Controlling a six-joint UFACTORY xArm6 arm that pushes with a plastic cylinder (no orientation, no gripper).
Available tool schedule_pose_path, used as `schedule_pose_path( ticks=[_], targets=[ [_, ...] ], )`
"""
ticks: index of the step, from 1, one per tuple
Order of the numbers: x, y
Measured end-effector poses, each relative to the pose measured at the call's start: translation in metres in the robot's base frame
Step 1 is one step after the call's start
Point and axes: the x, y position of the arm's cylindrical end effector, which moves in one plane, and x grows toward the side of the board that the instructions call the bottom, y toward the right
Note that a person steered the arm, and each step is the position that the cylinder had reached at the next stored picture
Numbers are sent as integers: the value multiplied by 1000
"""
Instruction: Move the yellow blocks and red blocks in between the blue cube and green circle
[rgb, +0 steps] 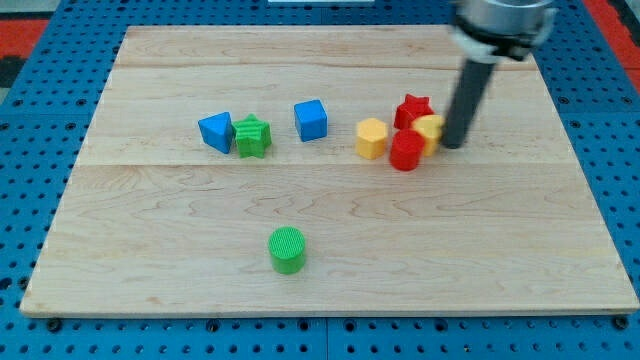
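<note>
My tip (455, 143) is at the view's right, just right of a yellow block (430, 130) and close against it. A red star (411, 111) sits just above and left of that block. A red cylinder (406, 151) sits just below them. A yellow hexagon block (371, 138) lies apart to their left. The blue cube (311, 120) is further left. The green circle (288, 250) stands near the view's bottom, left of centre.
A blue block (215, 132) and a green star (253, 136) sit side by side at the view's left. The wooden board (150, 250) lies on a blue pegboard surface.
</note>
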Motion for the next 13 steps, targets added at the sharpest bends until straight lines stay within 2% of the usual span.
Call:
schedule_pose_path(
  ticks=[1, 3, 4, 5, 7, 8, 9, 10, 11, 12, 13],
  targets=[
    [2, -20],
    [-4, 74],
    [-39, 90],
    [-83, 54],
    [-4, -49],
    [-2, -9],
    [-25, 44],
    [-73, 3],
    [-71, -77],
    [-27, -125],
    [-4, -135]
  ],
)
